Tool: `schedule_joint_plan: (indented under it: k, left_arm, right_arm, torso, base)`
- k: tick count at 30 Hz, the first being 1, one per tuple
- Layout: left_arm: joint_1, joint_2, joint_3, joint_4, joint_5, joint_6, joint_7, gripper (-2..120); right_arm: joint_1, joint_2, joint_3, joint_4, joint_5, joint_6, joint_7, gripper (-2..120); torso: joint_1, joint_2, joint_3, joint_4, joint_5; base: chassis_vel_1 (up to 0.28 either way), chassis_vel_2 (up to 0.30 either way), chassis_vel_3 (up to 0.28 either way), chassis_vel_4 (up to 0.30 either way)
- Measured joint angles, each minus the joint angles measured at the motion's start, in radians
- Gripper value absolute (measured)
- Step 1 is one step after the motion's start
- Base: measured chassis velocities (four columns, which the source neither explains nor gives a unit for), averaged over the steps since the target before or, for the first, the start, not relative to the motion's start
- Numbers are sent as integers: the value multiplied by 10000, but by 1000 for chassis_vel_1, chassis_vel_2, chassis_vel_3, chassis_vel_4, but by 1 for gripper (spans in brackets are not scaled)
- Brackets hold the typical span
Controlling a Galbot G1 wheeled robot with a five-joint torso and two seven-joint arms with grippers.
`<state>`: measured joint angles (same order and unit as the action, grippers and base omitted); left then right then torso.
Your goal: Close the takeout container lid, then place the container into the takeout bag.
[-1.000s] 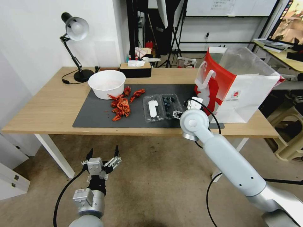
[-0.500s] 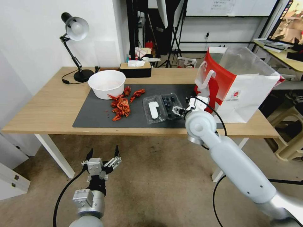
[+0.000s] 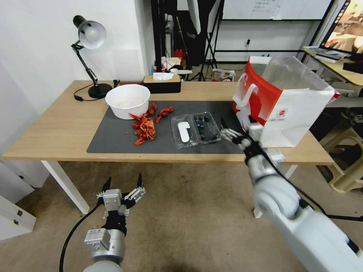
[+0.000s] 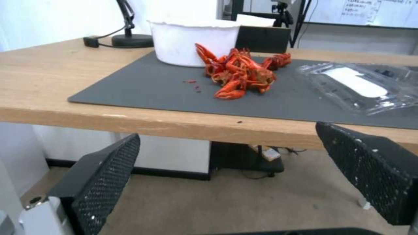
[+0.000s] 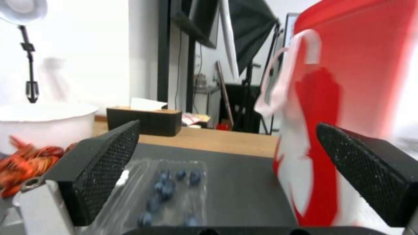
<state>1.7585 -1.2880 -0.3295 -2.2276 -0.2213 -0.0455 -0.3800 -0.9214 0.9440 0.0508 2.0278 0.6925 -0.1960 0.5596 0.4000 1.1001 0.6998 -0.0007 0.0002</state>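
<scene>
Nothing completed: lid (image 3: 184, 130) lies open at frame centre beside container (image 3: 206, 127); bag (image 3: 285, 102) waits at right. Right gripper (image 3: 229, 133) and left gripper (image 3: 121, 187) fingers apart.

A dark grey rectangular mat (image 3: 117, 139) is seen on the light wooden desk (image 3: 56, 124), with a round white bowl (image 3: 127, 100) and bright orange-red crayfish (image 3: 145, 127) on it. The small clear plastic container (image 3: 206, 127) is marked by dark blue berries, and its clear thin plastic lid (image 3: 184, 131) by an elongated white label. The large boxy white takeout bag (image 3: 293, 117) is coloured red on one side panel, with a white figure print, white handles and a small red logo.
</scene>
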Motion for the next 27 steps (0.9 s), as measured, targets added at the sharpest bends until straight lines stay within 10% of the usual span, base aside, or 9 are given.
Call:
schedule_joint_plan:
  k: [11, 27]
  left_arm:
    - [151, 52, 107, -171, -159, -96, 82, 100]
    - [250, 171, 220, -179, -198, -318, 157, 100]
  right_arm:
    - [-7165, 1753, 3828, 877, -4880, 5534, -3589, 100]
    - [-8958, 3590, 3974, 1052, -5658, 6244, -4086, 100]
  torso:
    - [-1, 1, -1, 7, -3]
    - [1, 0, 1, 8, -3]
  base:
    - [0, 0, 0, 0]
    - [0, 0, 0, 0]
